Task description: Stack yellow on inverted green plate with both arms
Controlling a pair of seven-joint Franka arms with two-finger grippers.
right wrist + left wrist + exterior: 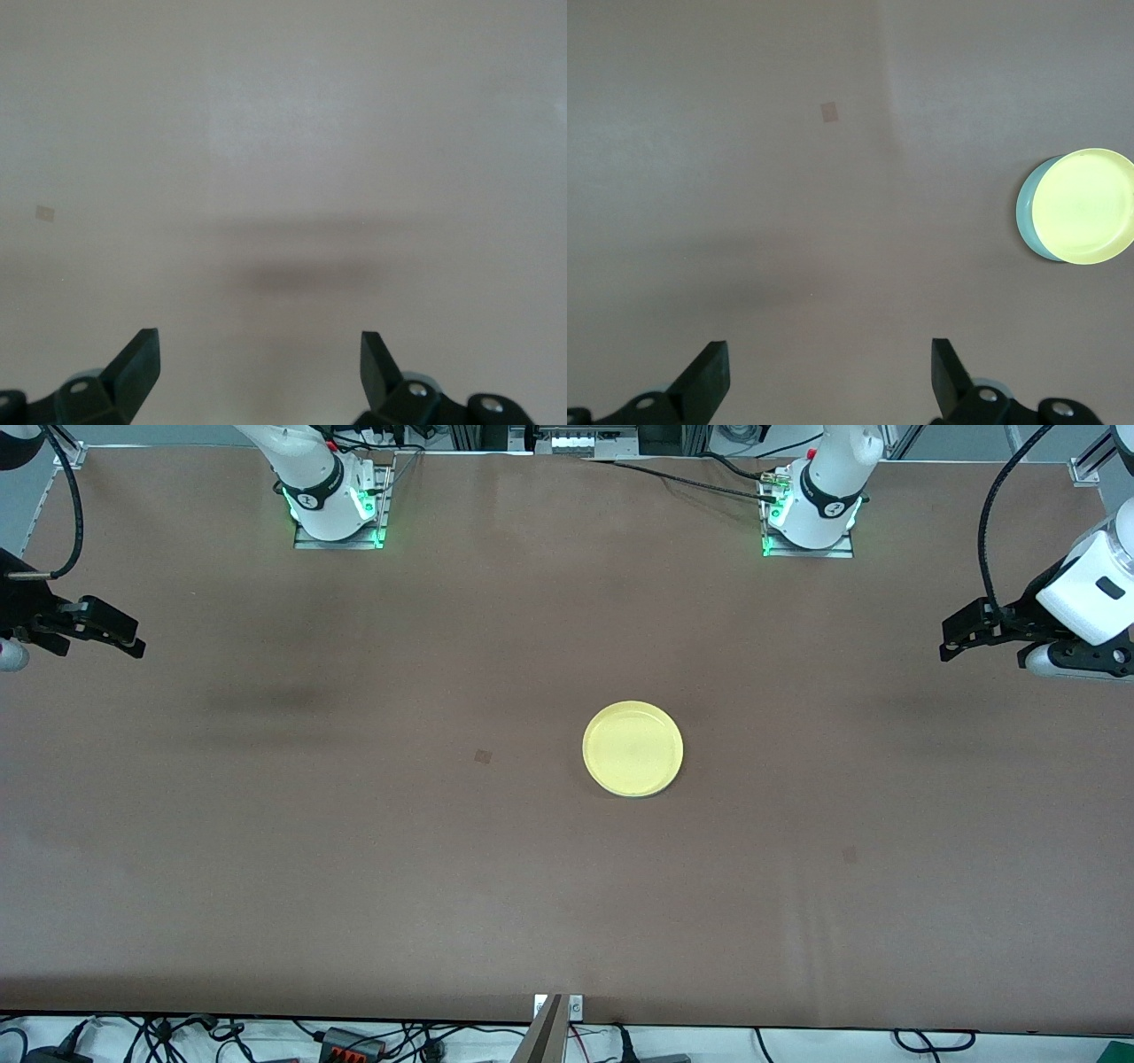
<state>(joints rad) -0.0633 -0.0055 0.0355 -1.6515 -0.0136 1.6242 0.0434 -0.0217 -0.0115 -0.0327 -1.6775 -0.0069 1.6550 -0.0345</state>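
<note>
On green plate (pixel 1025 212), yellow (pixel 633 747)

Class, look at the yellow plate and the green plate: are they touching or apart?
Touching. The left wrist view shows the yellow plate resting directly on the green plate, whose edge peeks out beneath it.

Front view: a high camera across the table (pixel 354 868), facing both arm bases and looking steeply down — the whole tabletop is taken in from a distance. Left wrist view: camera above the left gripper (pixel 830 376), looking down past its spread fingertips at bare table, with the yellow plate (pixel 1083 205) well ahead of the gripper and off to one side; this plate (pixel 633 747) is shared with the front view. Right wrist view: the same mounting over the right gripper (pixel 260 367) — only table ahead of it.
</note>
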